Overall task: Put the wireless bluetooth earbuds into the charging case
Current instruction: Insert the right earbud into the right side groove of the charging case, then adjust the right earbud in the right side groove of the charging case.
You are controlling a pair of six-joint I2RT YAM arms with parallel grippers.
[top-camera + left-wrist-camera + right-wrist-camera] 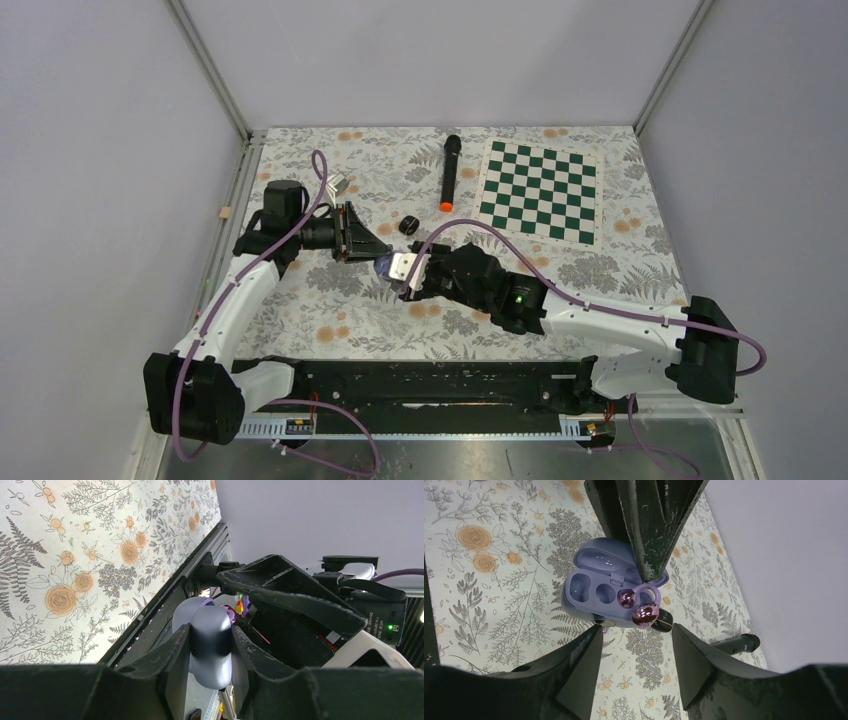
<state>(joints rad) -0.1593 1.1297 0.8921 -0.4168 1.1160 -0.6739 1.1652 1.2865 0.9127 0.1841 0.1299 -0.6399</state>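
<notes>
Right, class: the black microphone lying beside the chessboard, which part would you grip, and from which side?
Best to grip the microphone at mid-shaft, coming straight down from above. It lies flat, its length running front to back, so closing across its narrow width, left to right, suits it. The chessboard lies apart from it, leaving room.

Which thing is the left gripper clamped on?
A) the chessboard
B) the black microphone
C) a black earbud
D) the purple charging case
D: the left wrist view shows the left gripper pressing both sides of the purple charging case.
</notes>
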